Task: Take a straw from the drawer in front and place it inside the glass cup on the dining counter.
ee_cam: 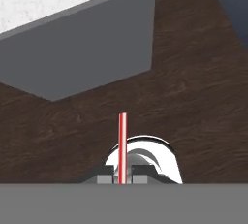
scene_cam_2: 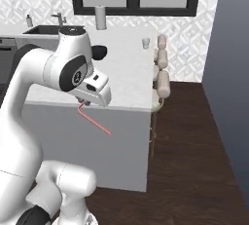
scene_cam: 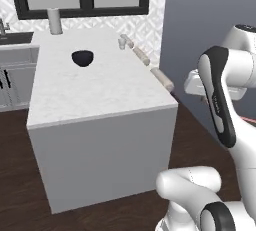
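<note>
My gripper (scene_cam_2: 83, 103) is shut on the straw (scene_cam_2: 96, 121), a thin reddish-pink tube that slants down and to the right from the fingers, in front of the grey island side. In the hand view the straw (ee_cam: 122, 143) stands straight up between the two fingertips (ee_cam: 105, 172) over the dark wood floor. The glass cup (scene_cam_2: 145, 43) stands near the far right edge of the dining counter (scene_cam_2: 131, 80). From the left, the glass cup (scene_cam: 122, 41) sits well beyond the dining counter's (scene_cam: 100, 92) near edge. The drawer is out of view.
A dark blue bowl (scene_cam: 82, 58) sits mid-counter, and a paper towel roll (scene_cam: 55, 21) stands at the back. Padded stools (scene_cam_2: 162, 83) line the counter's right side. A sink (scene_cam_2: 48, 28) lies at the far left. Dark wood floor (ee_cam: 193, 97) surrounds the island.
</note>
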Robot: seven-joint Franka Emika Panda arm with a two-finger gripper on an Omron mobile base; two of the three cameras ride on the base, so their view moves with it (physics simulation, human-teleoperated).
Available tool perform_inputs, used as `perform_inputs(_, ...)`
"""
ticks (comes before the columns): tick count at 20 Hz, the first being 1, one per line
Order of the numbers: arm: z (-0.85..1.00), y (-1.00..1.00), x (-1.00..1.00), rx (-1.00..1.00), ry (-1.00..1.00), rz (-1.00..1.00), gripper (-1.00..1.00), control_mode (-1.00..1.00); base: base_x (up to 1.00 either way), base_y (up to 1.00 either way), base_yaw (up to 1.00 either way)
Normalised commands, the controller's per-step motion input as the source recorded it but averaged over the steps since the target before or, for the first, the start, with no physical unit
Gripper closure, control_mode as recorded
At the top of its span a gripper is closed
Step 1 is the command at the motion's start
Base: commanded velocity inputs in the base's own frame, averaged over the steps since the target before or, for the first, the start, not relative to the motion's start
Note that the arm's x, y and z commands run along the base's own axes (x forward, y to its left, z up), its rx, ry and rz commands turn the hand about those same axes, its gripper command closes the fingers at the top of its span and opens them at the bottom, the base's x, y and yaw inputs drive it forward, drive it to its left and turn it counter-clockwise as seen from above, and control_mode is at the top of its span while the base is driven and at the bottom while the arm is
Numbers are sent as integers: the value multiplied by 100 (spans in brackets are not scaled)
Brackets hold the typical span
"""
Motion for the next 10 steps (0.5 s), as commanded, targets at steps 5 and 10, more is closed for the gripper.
perform_inputs(5,0,0,0,0,0,0,100,100,82,-98,31)
perform_inputs(10,0,0,0,0,0,0,100,100,71,-97,35)
